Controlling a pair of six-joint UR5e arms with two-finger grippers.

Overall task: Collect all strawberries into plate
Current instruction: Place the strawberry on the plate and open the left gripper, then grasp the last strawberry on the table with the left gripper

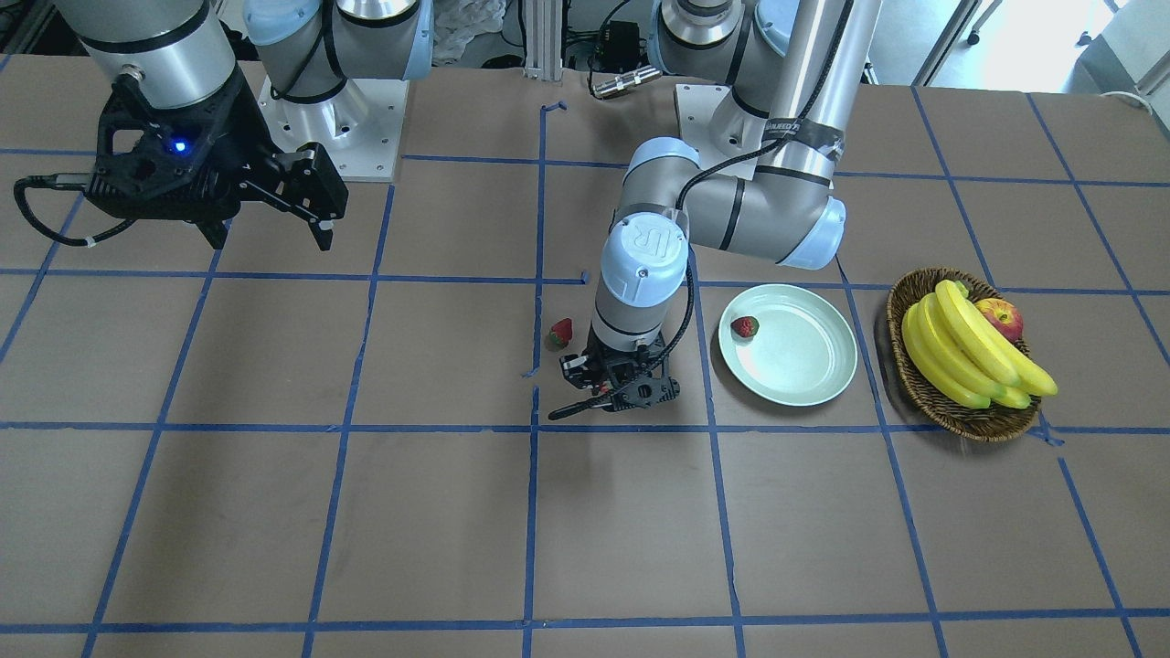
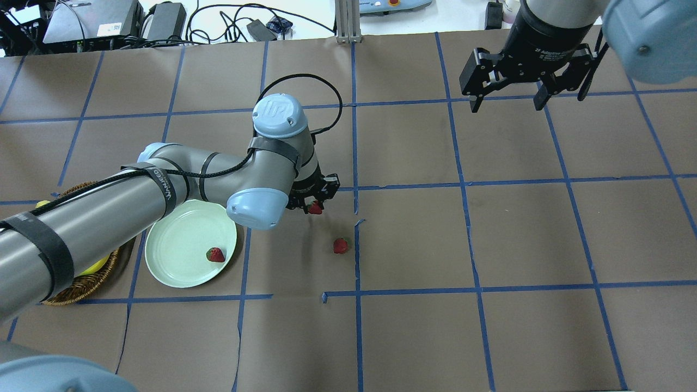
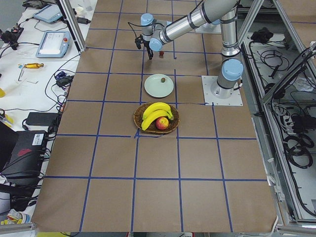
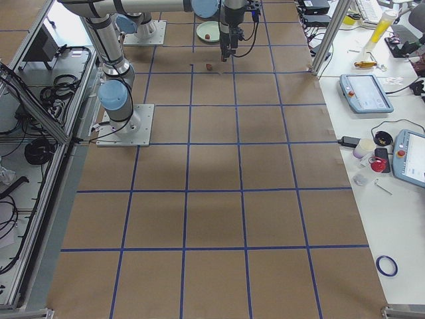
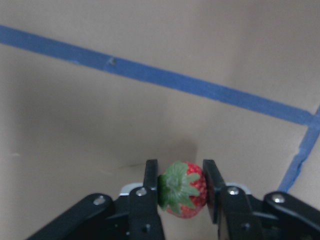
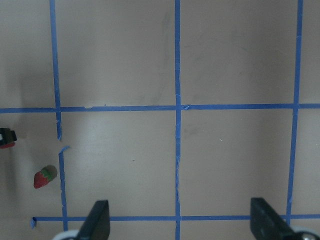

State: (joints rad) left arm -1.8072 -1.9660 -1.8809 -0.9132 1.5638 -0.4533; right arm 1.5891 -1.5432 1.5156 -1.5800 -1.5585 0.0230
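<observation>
Got the left hand (image 5: 180, 174) clamped on a strawberry (image 5: 186, 192), one finger each side, green cap toward the wrist camera. Pointing straight down at the surface (image 2: 490, 245), wrist bent down off the end of the forearm, forearm reaching in over the basket (image 1: 923, 391) and an edge of the plate (image 2: 174, 264). Holding that berry just beside the plate, not over it (blue tape line between the two in the front view). Counting a second strawberry (image 2: 341, 245) loose on the surface near the left hand, right by a tape line. Counting a third strawberry (image 2: 215, 254) lying inside the plate, close to the rim on the hand's side. Seeing bananas (image 1: 969, 352) and an apple (image 1: 1003, 318) in the basket, just beyond the plate. Got the right hand (image 2: 507, 103) up high and well apart from all of it, facing down, fingers spread wide, nothing between them.
</observation>
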